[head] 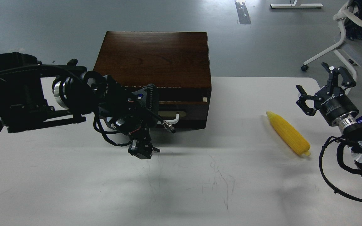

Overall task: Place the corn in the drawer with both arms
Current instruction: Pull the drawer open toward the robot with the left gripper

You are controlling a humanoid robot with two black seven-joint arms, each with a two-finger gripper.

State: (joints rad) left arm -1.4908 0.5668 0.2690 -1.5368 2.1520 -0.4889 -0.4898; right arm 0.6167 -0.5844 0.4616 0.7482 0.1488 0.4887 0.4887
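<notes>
Beside open right hand, corn.

Single head view: looks forward, down over white table; arms enter from both sides.

Even overhead light, soft shadows, sharp focus

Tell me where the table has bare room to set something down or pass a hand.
Bare table runs along the near edge, and between the wooden box and the corn. It is crowded in front of the drawer, where the left gripper blocks the handle, and beside the right gripper.
</notes>
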